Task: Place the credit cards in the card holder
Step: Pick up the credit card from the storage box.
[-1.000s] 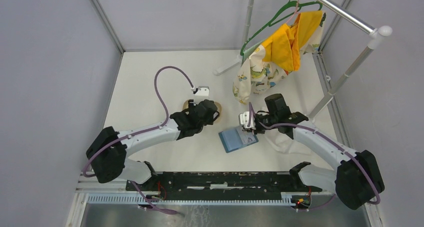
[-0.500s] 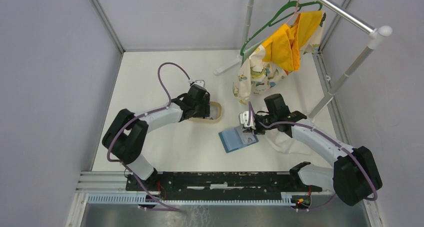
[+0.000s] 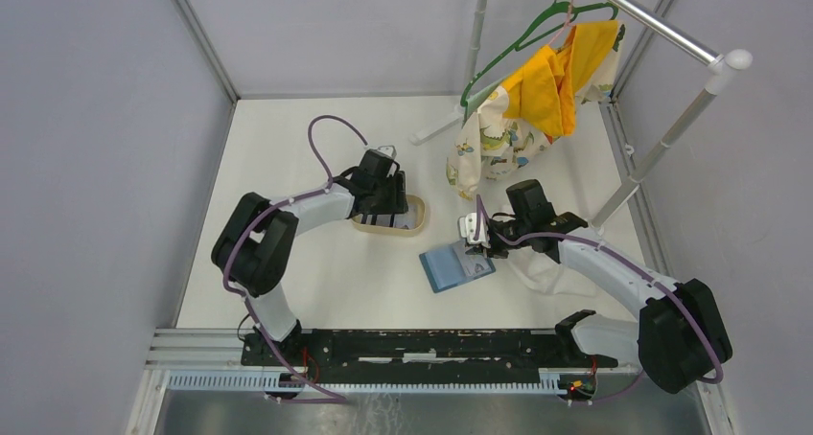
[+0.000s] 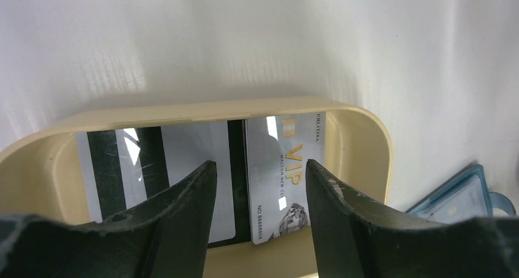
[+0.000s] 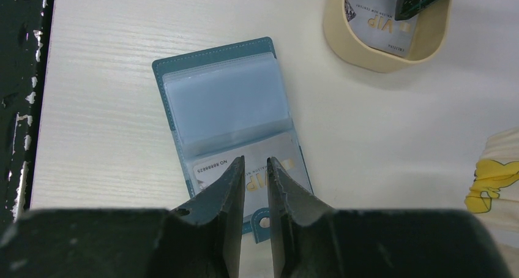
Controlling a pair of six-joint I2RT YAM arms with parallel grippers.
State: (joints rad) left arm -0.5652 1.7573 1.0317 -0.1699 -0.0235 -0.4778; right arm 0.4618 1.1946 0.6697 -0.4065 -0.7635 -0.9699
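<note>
Credit cards (image 5: 380, 21) are sitting in two places. Several are lying side by side inside the tan tray (image 4: 362, 144): pale striped cards (image 4: 180, 148) with black bands, and a silvery VIP card (image 4: 278, 161) just to their right in the left wrist view. The left fingers (image 4: 177, 220) are hovering over that tray, standing wide open with nothing between them, one on each side of the line where the striped cards and the VIP card are meeting. Another card (image 5: 211, 169) is resting in the lower sleeve of the card holder (image 5: 226, 100), which is lying unfolded on the desk (image 3: 316, 282) near the tray. The right fingers (image 5: 225, 212) are hanging over that lower half, standing only narrowly apart and gripping nothing; whether they are touching the sleeve I cannot tell.
</note>
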